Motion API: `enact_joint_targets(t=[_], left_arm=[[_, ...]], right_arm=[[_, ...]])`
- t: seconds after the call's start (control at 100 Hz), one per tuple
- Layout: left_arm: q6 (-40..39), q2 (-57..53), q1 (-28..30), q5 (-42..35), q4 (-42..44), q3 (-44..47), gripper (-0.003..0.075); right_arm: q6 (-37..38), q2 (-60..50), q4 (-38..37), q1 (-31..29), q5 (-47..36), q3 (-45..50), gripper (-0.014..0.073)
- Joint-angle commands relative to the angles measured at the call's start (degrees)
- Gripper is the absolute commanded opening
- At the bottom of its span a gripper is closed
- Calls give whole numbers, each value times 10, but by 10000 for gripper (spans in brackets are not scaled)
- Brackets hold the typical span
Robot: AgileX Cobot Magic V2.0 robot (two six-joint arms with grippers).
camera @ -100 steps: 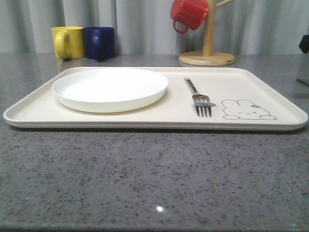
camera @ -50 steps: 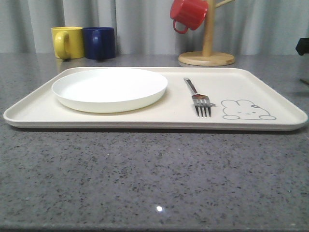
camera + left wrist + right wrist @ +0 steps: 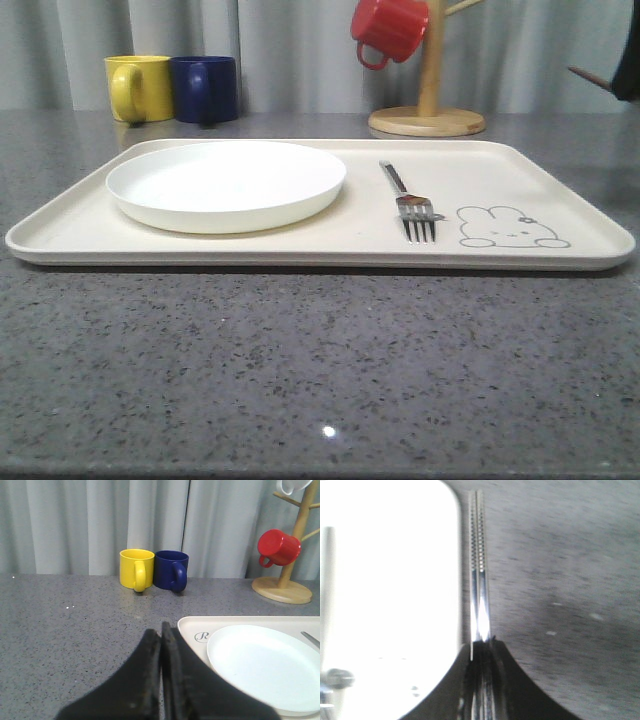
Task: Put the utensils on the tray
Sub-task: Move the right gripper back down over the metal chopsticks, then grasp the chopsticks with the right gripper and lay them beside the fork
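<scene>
The cream tray (image 3: pixel 300 255) lies across the counter with the white plate (image 3: pixel 226 183) on its left half and the fork (image 3: pixel 410 203) beside the rabbit drawing. My right gripper (image 3: pixel 630 70) hangs at the far right edge, above the counter, shut on the pair of metal chopsticks (image 3: pixel 590 75). The right wrist view shows those chopsticks (image 3: pixel 479 570) sticking out of the shut right gripper (image 3: pixel 482 642), just beside the tray's edge (image 3: pixel 395 605). My left gripper (image 3: pixel 161 630) is shut and empty over the counter next to the tray's corner (image 3: pixel 192 625), near the plate (image 3: pixel 260 665). The spoon is out of view.
A yellow mug (image 3: pixel 140 87) and a blue mug (image 3: pixel 205 88) stand behind the tray at the back left. A wooden mug tree (image 3: pixel 428 120) with a red mug (image 3: pixel 390 27) hanging on it stands at the back right. Grey curtains close off the back.
At the far right edge of the front view my right gripper has risen, and the chopsticks' end now pokes into view. Tray, plate and fork have not moved.
</scene>
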Motion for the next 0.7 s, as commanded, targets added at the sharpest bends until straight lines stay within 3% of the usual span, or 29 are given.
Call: enact_joint_targets(t=[0.0,0.29,0.69], left_arm=[[0,3,-3,-44,-6,-15,-18],[0,3,-3,-44,-6,-15,-18],[0,3,-3,-44,-6,-15,-18]], right_arm=[[35,-29,6,37,-49,-18,-34],[131,24,-2,142,-129,-17,-34],[162,96,-5,147,-146,-17,-34]])
